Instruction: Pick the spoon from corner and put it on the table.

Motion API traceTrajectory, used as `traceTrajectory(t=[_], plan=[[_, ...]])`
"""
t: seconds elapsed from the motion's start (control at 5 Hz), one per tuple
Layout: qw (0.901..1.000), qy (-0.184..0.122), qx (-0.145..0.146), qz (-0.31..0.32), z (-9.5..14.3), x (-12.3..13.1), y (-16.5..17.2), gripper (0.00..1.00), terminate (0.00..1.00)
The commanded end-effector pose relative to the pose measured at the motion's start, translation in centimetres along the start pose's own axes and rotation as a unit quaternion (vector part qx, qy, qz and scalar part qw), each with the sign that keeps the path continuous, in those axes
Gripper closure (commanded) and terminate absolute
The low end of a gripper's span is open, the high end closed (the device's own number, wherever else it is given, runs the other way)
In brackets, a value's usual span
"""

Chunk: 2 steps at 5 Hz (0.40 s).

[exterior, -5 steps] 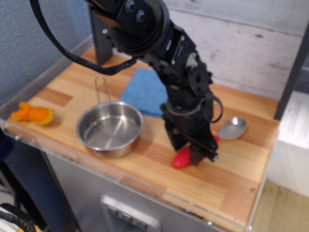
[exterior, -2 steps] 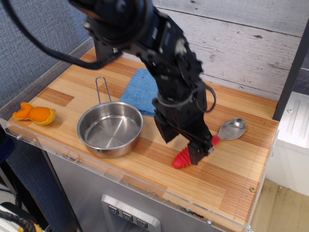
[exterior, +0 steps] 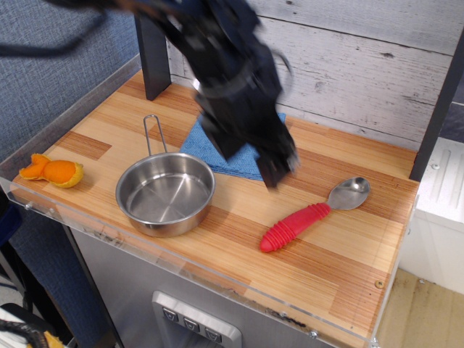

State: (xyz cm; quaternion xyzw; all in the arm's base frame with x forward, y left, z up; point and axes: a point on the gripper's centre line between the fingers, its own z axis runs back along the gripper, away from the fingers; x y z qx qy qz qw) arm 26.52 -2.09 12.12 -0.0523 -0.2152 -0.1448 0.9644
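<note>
Spoon (exterior: 313,216) lies flat on the table (exterior: 341,268) toward four o'clock, red handle pointing to seven, silver bowl to one, with bare wood all around it. Our hand (exterior: 279,167) hangs blurred above the boards at its eleven o'clock, grasping nothing; its jaws stand wide open. At nine o'clock sit a steel pot (exterior: 165,192) and an orange toy (exterior: 52,171), at twelve a blue cloth.

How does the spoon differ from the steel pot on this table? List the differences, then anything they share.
The spoon has a thick red ribbed handle; the steel pot has a thin wire one. The spoon lies flat, its shallow bowl toward the table's right corner; the pot stands upright, deep and empty, near the front edge. The pot is much wider. Both have shiny metal bowls and rest directly on the wooden table.
</note>
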Motion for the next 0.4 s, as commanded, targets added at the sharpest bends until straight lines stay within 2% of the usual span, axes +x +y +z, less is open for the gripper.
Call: traceTrajectory(t=[0.0, 0.2], plan=[[0.9979, -0.061, 0.011, 0.019, 7.36, -0.89, 2.62, 0.00, 0.00], [0.9979, -0.061, 0.011, 0.019, 7.36, -0.89, 2.62, 0.00, 1.00]])
